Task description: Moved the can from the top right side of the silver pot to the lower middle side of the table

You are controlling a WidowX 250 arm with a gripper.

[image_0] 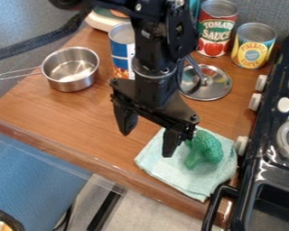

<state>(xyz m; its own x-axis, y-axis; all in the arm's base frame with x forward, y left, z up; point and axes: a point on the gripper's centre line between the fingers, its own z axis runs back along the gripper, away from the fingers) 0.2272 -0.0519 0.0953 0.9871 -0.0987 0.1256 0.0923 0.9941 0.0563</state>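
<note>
The blue-and-white can [120, 48] is seen standing upright at upper centre, partly hidden by the arm [154, 54], just right of the silver pot [70, 74]. From the claw [148, 137], held wide and empty near mid-frame, it is placed upward and slightly left.

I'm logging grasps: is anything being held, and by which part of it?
Nothing is held: the claw is open above the table, and the green broccoli lies on the cloth.
</note>
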